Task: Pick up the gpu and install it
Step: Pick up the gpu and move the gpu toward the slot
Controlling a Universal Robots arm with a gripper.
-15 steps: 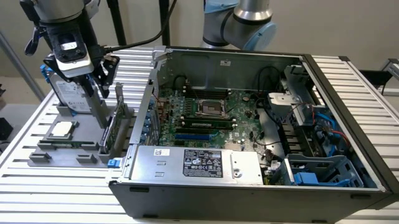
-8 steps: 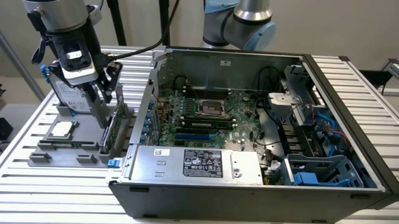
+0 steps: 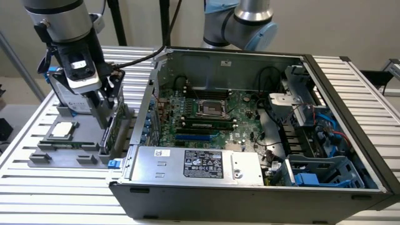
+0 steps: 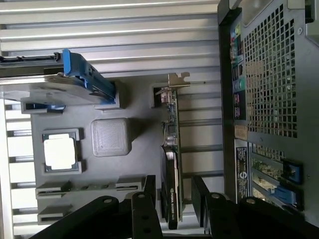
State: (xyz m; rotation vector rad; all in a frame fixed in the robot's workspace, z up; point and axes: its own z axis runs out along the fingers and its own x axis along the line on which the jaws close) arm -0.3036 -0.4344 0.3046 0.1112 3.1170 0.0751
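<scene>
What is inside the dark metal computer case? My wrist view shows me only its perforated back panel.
Observer: The dark metal computer case lies with its side open, and a green motherboard is exposed.
Operator: Has it a free slot for the thin black-and-green gpu card between the open fingers?
Observer: A long blue slot on the board looks empty.
Operator: What stands beyond the case?
Observer: A second grey robot arm with light blue caps.
</scene>
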